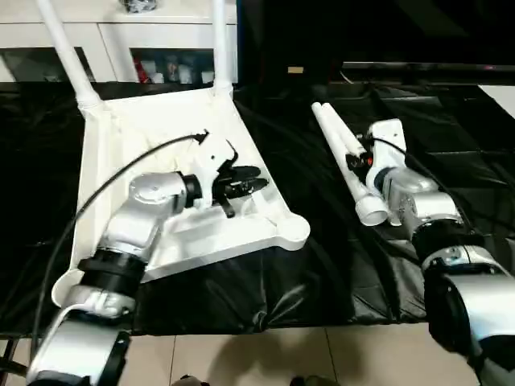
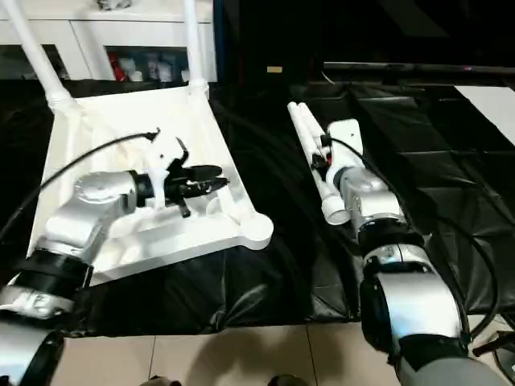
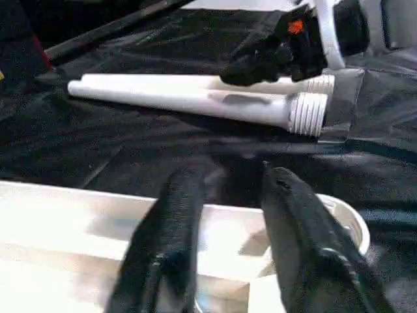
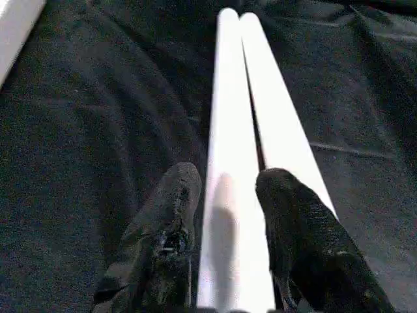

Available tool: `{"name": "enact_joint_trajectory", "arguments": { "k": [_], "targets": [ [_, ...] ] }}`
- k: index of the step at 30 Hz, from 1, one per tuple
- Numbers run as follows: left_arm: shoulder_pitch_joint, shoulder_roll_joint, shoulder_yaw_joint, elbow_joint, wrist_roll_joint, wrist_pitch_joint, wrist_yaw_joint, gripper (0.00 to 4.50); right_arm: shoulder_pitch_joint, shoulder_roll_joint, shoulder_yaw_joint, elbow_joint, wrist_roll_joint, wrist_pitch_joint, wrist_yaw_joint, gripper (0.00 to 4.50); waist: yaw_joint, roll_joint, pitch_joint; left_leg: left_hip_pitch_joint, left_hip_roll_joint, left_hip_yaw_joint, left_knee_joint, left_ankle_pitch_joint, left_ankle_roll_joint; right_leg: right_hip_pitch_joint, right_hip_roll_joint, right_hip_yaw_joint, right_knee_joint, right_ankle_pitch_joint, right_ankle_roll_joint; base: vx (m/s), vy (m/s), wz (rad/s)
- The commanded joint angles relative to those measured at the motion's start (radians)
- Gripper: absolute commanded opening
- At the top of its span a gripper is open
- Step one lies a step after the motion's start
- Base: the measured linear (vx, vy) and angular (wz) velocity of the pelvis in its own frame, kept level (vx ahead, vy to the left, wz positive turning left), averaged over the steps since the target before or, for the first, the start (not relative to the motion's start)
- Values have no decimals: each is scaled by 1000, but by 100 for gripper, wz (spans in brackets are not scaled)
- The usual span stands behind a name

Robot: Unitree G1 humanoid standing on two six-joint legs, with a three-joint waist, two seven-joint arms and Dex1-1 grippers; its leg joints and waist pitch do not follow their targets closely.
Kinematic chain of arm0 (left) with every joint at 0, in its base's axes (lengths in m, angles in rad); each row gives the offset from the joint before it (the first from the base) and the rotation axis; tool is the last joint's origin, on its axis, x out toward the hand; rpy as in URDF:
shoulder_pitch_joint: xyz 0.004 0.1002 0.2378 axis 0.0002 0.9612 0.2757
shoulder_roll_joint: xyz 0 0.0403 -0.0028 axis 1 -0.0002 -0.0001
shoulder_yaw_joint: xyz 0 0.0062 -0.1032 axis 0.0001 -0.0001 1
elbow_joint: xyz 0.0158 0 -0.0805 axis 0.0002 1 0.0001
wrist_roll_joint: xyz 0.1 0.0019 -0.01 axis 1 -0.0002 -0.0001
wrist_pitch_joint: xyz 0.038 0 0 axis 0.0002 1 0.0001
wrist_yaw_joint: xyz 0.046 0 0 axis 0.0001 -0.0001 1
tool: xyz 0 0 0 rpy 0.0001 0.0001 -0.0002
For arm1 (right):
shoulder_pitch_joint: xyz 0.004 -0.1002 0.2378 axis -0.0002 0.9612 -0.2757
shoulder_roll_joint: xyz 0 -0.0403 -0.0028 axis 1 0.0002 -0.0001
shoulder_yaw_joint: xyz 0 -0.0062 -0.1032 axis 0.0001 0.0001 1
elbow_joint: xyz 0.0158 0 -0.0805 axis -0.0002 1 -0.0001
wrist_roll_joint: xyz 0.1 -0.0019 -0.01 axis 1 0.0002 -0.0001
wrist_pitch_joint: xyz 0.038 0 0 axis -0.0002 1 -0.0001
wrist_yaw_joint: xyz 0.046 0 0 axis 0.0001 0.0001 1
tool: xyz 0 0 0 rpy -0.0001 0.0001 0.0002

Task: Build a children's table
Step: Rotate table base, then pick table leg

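Lying upside down on black sheeting: tabletop [image 1: 173,169], white, ribbed underside up, with two legs [image 1: 68,52] already standing in its far corner sockets.
Left claw [image 1: 256,183]: hovering over the tabletop's near right portion, pointing across toward the near right corner socket [image 1: 291,232]; its two black fingers [image 3: 172,241] are standing apart with a clear gap and nothing between them.
Corner socket: sitting open and legless just past the left fingertips in the left wrist view.
Loose legs [image 1: 344,157]: two white tubes lying side by side, touching, on the sheeting to the right of the tabletop and apart from it, threaded ends toward the robot.
Right claw [image 4: 225,179]: reaching over the middle of the loose legs, fingers [image 4: 296,235] spread and straddling one tube; whether the pads are touching it cannot be told.
Background: white cabinet [image 1: 121,44] with glass doors is standing behind the tabletop.
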Motion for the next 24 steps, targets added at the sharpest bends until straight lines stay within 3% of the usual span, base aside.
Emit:
{"name": "enact_joint_trajectory", "arguments": {
  "k": [1, 4, 7, 15, 24],
  "targets": [
    [8, 9, -23, -25, -7, 22, -13, 207, -24, -16, -10, 31, -14, 11, -21, 206, 0, 9, -80, 17, 10, -3, -59, -265, -4, 55, -32, 30, -56, -215, -245, 0, 0, 0],
    [20, 14, -22, -52, -4, 42, -26, 215, -35, -20, -13, 65, -18, 3, -32, 235, 0, 8, -81, 16, 10, -4, -58, -262, -4, 57, -32, 30, -54, -213, -241, 0, 0, 0],
    [32, 20, -21, -78, -2, 62, -30, 253, -43, -22, -18, 90, -19, 2, -39, 262, 2, 8, -82, 14, 10, -3, -57, -246, 1, 57, -32, 30, -51, -188, -249, 0, 0, 0],
    [66, 68, -37, -149, 15, 102, -22, 304, -54, -12, -8, 149, -32, 17, -22, 331, 4, 8, -79, 15, 10, -3, -58, -268, -2, 55, -31, 29, -53, -229, -238, 0, 0, 0],
    [72, 129, -29, -205, 9, 148, -53, 304, -81, -6, -27, 191, -24, 90, 31, 331, 15, 7, -77, 14, 12, -5, -59, -269, -10, 54, -33, 28, -49, -249, -236, 0, 0, 0]
  ]
}}
